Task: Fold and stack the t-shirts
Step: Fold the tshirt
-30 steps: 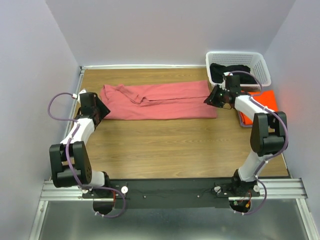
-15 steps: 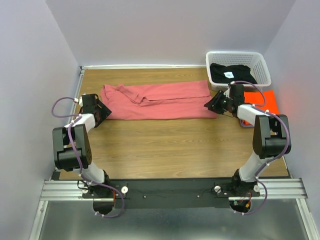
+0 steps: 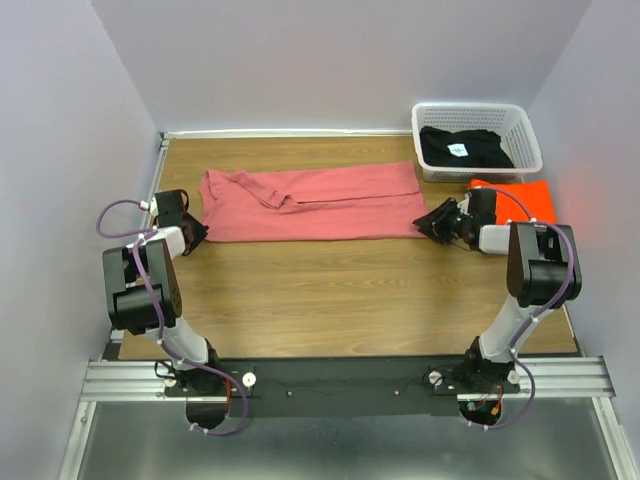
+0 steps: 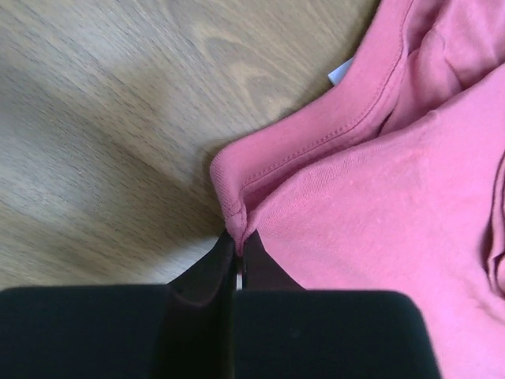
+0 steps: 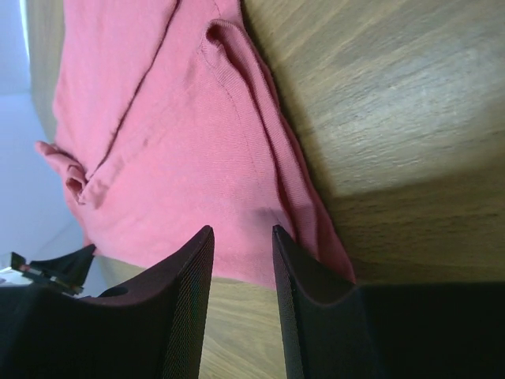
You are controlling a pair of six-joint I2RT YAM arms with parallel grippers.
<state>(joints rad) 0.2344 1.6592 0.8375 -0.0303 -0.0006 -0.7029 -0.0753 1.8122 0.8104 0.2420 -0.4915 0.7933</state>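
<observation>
The dusty pink-red t-shirt (image 3: 320, 200) lies folded into a long band across the far half of the table. My left gripper (image 3: 192, 232) is shut on its near left corner; in the left wrist view the hem (image 4: 237, 225) is pinched between the closed fingertips. My right gripper (image 3: 430, 222) stands open at the near right corner, fingers (image 5: 207, 237) hovering over the shirt's edge (image 5: 260, 205) with nothing clamped. The black t-shirt (image 3: 462, 148) lies in the basket. The bright orange t-shirt (image 3: 522, 195) lies folded at the right, partly behind my right arm.
The white lattice basket (image 3: 530, 145) stands at the back right corner. The walls close in on the left, back and right of the wooden table (image 3: 330, 290). Both arm bases sit on the rail at the near edge.
The left gripper was open and has shut on the shirt's near left corner. The right gripper has moved from beside the basket down to the shirt's near right corner, still open.
</observation>
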